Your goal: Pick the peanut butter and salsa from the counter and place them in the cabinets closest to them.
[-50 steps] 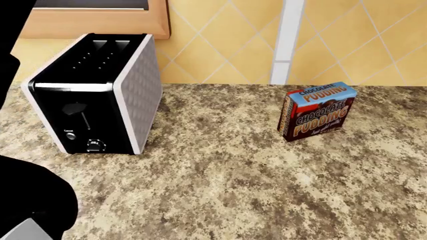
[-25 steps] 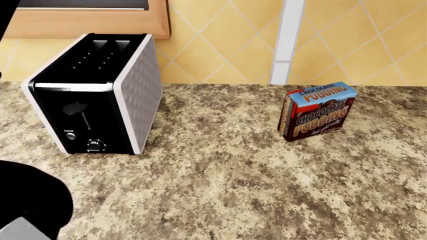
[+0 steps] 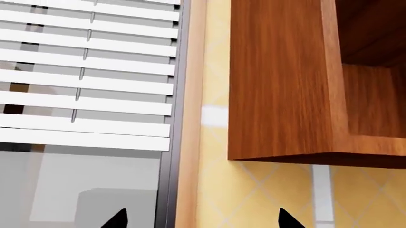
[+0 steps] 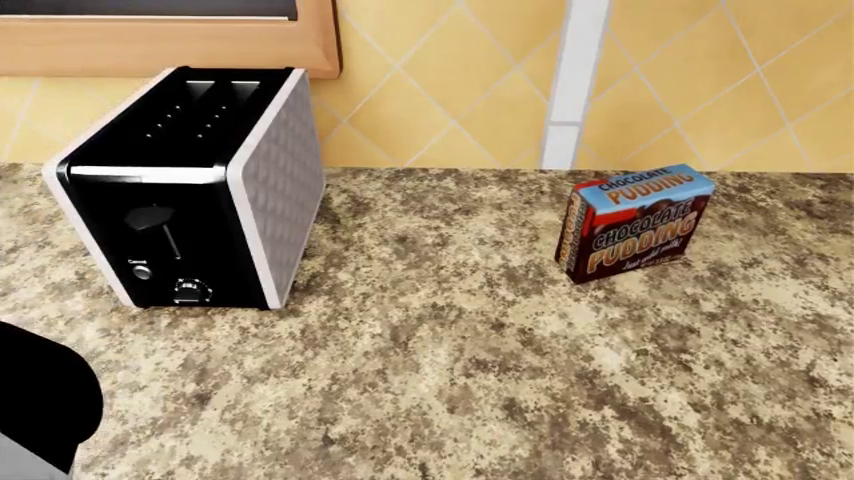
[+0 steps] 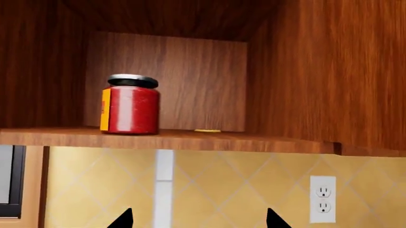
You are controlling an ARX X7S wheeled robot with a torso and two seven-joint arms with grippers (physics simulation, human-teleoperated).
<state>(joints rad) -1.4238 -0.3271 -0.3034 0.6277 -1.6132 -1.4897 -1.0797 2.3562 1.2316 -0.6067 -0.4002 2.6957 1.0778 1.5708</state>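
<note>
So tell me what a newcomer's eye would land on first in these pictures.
In the head view, the black-and-white toaster stands at the left on the speckled counter, with a chocolate pudding box standing apart to its right near the tiled wall. In the right wrist view, a red jar with a dark lid stands upright on the wooden cabinet shelf.

Head cam: speckled counter (image 4: pixel 467 380) with a black-and-white toaster (image 4: pixel 187 190) at left and a chocolate pudding box (image 4: pixel 634 223) standing well apart at right, near the yellow tiled backsplash (image 4: pixel 441 90). Wooden window frame (image 4: pixel 174 50) above the toaster; dark arm part (image 4: pixel 40 400) at lower left corner.
</note>
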